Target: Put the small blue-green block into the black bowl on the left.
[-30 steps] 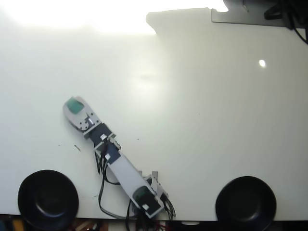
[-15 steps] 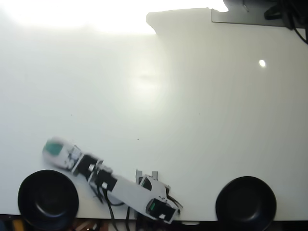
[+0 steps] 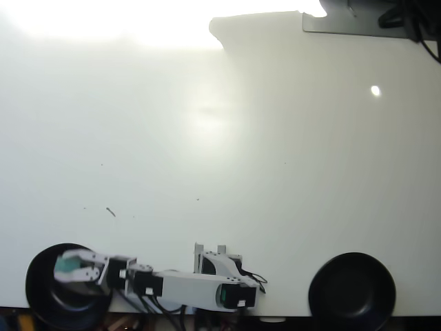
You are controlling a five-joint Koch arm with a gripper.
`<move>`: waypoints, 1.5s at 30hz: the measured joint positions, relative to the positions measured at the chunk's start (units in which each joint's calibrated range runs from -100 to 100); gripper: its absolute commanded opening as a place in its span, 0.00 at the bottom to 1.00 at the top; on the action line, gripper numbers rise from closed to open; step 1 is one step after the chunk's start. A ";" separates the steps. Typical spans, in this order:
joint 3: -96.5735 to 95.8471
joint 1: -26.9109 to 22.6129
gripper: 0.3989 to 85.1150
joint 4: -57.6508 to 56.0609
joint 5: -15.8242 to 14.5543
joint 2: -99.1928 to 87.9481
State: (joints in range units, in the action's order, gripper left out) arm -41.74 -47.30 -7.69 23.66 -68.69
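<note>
Gripper (image 3: pixel 63 267) now sits over the round, glossy black bowl (image 3: pixel 43 293) at the lower left of the overhead view, with the small teal, sponge-faced block (image 3: pixel 67 265) clamped between its grey jaws. A second ago I had it well up the white desk (image 3: pixel 220 152), and half a second ago it was just above the bowl's rim; since then it has swung down and round, so the block has crossed from open desk to a spot above the bowl's dark inside. From that I judge the carry is all but finished and only the release is left. How high the block hangs above the bowl floor I cannot tell from straight above. My arm lies nearly level along the bottom edge of the view, folded low and reaching left from its base (image 3: pixel 219 265), cables trailing beneath. The twin black bowl (image 3: pixel 351 292) at the lower right stands well apart, untouched.
</note>
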 measured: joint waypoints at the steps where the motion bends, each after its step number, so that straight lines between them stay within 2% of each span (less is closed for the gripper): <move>1: 0.00 -0.44 0.04 0.00 -1.37 0.00; 9: -1.29 -4.30 0.04 0.00 -10.84 0.00; 18: -1.48 -5.37 0.04 0.00 -16.46 0.13; 25: -1.39 -5.37 0.04 0.00 -17.09 0.88; 26: -1.39 -5.27 0.08 0.00 -17.00 1.14; 28: -1.39 -5.13 0.27 0.00 -16.85 1.14; 30: -1.39 -4.88 0.41 -0.16 -16.61 1.52; 34: -1.39 -4.59 0.52 -0.49 -16.26 1.64; 39: -1.39 -4.35 0.59 -0.82 -16.17 1.64; 45: -1.39 -2.25 0.59 -2.06 -15.58 1.64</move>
State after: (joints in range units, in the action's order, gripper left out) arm -43.12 -49.55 -9.75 8.08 -67.05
